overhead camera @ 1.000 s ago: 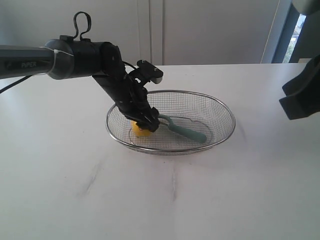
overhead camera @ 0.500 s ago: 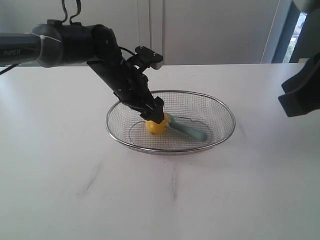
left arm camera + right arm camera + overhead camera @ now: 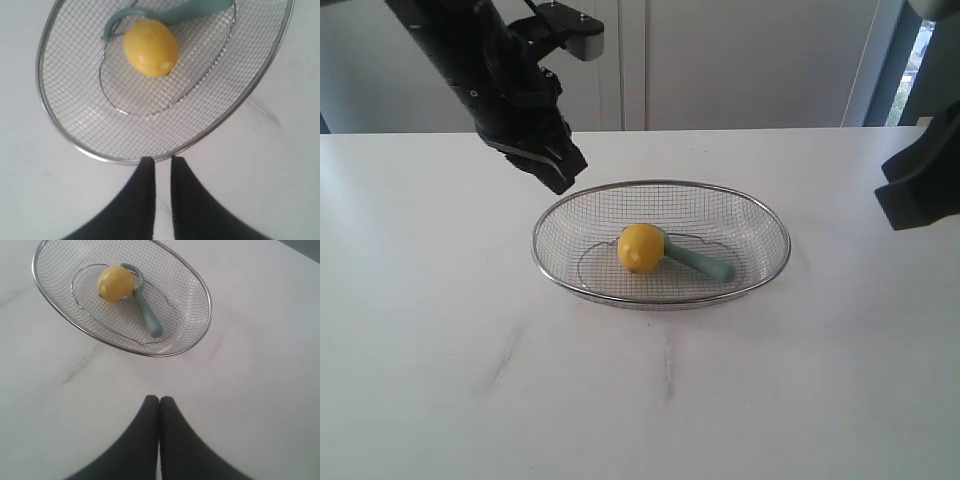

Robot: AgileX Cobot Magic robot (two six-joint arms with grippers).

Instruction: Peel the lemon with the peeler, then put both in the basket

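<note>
Exterior view has the lemon (image 3: 641, 248) lying on the mesh floor of the basket (image 3: 660, 183), touching the looped head of the peeler (image 3: 700, 263), whose teal handle slants away toward the table's right edge. Both task things are inside the basket and nothing holds them, so the putting-away looks done. The lemon's skin reads smooth and yellow all over; whether any was pared off I cannot tell. The basket stands about midway between the left and right edges of the table (image 3: 440, 380), nearer the far edge than the near one.

The left gripper (image 3: 558, 172) hangs above the table just outside the basket's rim on the far-left side, fingers parted by only a narrow slit and holding nothing, probably clear of the mesh to avoid snagging it. The right gripper (image 3: 159, 400) is raised off toward the right edge, fingers pressed together and empty, well apart from the basket.
</note>
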